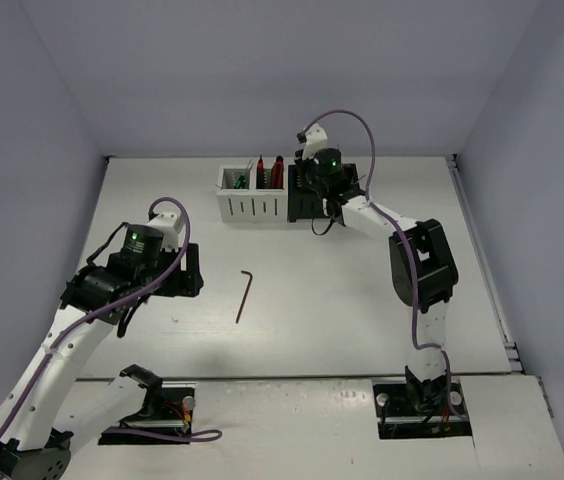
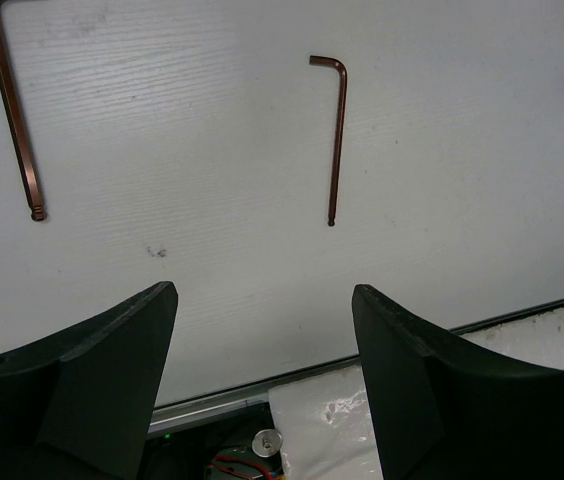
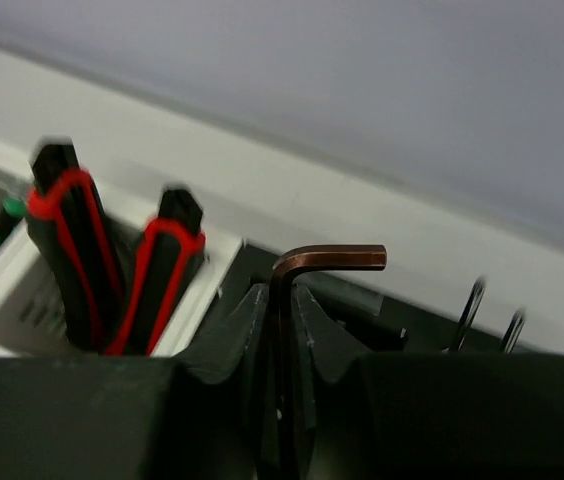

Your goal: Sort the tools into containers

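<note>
While the right end effector point(image 3: 280, 330) pinches a hex key point(image 3: 327, 258) over the black container point(image 1: 297, 208) at twelve o'clock, the left end effector point(image 2: 262, 330) gapes wide and empty, another hex key point(image 1: 244, 295) on the bench point(image 1: 362, 290) at its three o'clock.

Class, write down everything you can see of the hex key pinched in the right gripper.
The hex key is a thin L-shaped rod of coppery-brown metal. Its long arm runs down between the dark jaws of the right gripper, clamped there, and the short arm juts sideways above them. It hangs at the black container. Its lower end is hidden.
</note>
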{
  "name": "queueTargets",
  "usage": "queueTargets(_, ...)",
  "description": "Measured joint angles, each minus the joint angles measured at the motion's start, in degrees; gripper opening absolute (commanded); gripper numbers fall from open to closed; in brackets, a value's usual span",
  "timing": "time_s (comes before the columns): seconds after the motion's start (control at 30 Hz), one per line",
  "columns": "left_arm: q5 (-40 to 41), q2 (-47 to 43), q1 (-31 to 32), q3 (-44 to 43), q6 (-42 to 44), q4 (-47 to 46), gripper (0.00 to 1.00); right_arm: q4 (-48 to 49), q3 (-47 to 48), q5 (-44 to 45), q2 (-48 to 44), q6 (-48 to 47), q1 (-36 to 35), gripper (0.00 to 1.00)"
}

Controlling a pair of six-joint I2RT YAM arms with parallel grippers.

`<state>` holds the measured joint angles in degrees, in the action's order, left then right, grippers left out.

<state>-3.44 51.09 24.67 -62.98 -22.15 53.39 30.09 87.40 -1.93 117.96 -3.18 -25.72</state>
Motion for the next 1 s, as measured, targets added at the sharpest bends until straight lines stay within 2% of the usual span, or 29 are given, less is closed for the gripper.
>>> queueTargets(0.2,0.00,0.16,0.02,0.00,0.06,0.26,0.67,0.22,-5.58,0.61,-1.66,1.23,-0.62,0.48)
queueTargets(0.47,0.00,0.88,0.01,-0.01,0.71,0.37,0.67,-5.31,-7.17,4.20,-11.42,4.68,-2.25,0.71)
queueTargets(0.7,0.06,0.89,0.01,-0.26,1.04,0.40,0.67,-17.13,-7.16,9.90,-23.61,13.95,-9.51,0.75)
queueTargets(0.87,0.96,0.92,0.01,-1.08,1.31,0.99,0.68,-29.27,-8.28,13.22,-25.34,25.96,-18.03,0.77)
queueTargets(1.0,2.83,0.85,0.00,-2.35,1.89,2.25,0.68,-37.39,-9.67,13.83,-20.94,36.48,-24.87,0.67)
